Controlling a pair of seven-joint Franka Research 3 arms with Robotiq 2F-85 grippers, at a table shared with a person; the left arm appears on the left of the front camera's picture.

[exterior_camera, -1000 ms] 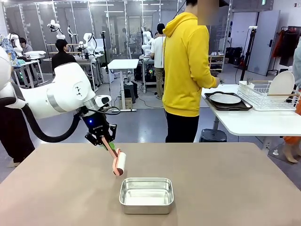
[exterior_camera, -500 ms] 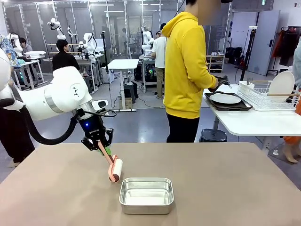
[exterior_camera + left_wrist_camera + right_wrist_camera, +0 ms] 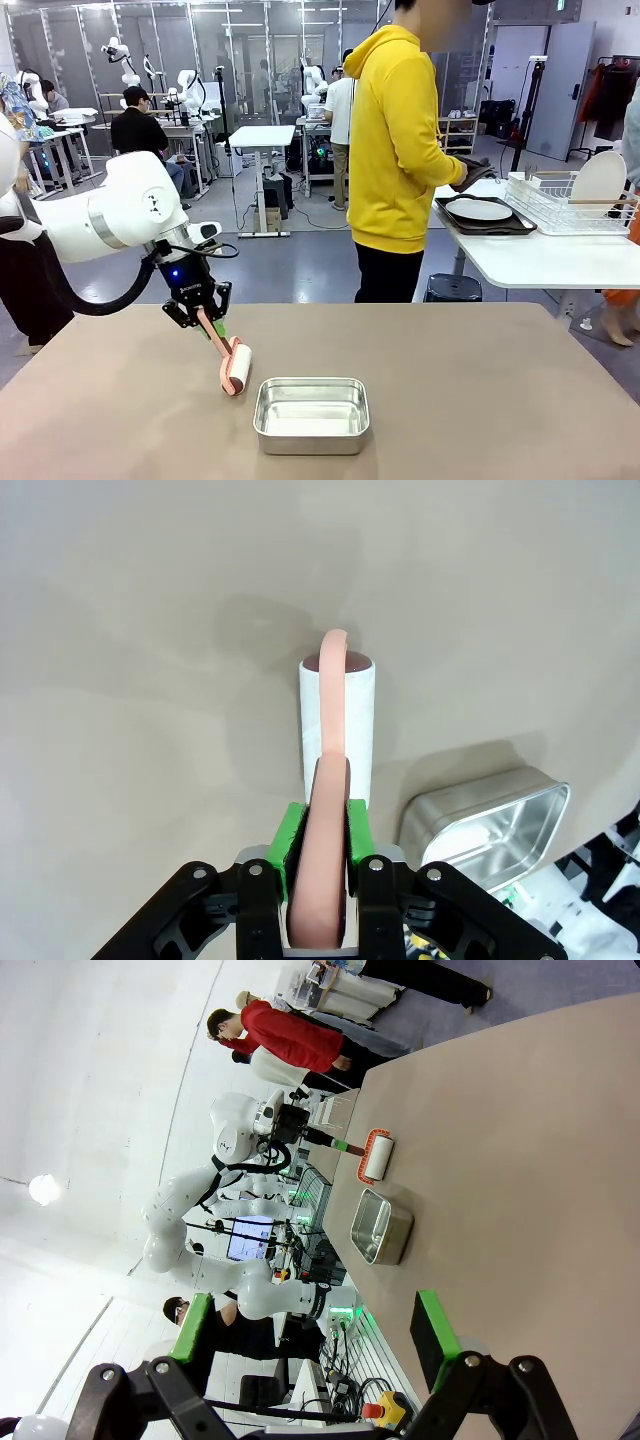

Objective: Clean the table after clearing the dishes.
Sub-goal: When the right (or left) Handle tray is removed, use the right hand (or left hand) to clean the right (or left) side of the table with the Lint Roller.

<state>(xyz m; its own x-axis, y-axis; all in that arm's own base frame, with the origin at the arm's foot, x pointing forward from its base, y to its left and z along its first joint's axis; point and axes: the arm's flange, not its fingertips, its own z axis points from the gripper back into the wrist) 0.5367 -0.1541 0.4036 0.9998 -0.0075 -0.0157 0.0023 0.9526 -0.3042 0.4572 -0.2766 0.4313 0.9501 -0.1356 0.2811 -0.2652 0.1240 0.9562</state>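
While left tool (image 3: 320, 835) pinches the pink-handled roller (image 3: 361, 730), right tool (image 3: 315, 1330) gapes empty.

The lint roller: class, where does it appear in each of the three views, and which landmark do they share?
Front view: lint roller left of centre, in the left gripper.
Left wrist view: centre, running up from the gripper.
Right wrist view: upper middle, small.
Shared landmark: the steel pan, close beside the roller every time.
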